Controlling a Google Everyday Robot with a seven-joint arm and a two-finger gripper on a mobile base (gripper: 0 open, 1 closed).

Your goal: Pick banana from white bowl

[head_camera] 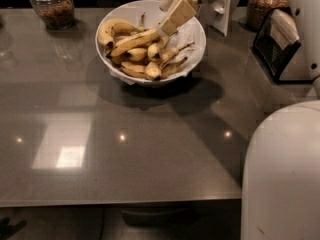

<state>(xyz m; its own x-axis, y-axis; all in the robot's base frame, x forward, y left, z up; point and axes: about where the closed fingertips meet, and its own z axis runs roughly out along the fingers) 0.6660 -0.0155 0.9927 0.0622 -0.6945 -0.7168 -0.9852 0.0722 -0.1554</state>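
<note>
The white bowl point(197, 34) stands at the back middle of the grey table and holds several bananas on crumpled white paper. The banana point(131, 42), long, slim and nearly straight, lies across the top of the pile, with its dark tip at the lower left and its other end up at the right. My gripper point(165, 30) reaches in from the upper right over the bowl, and its tip meets the banana's right end. A thick curved banana point(107, 28) lies at the bowl's left rim. Short bananas point(150, 66) lie below.
A glass jar point(51, 6) with brown contents stands at the back left, and another jar point(265, 4) at the back right. A white card holder point(222, 14) stands just right of the bowl. A black rack point(275, 46) is at the right. My white body point(280, 174) fills the lower right.
</note>
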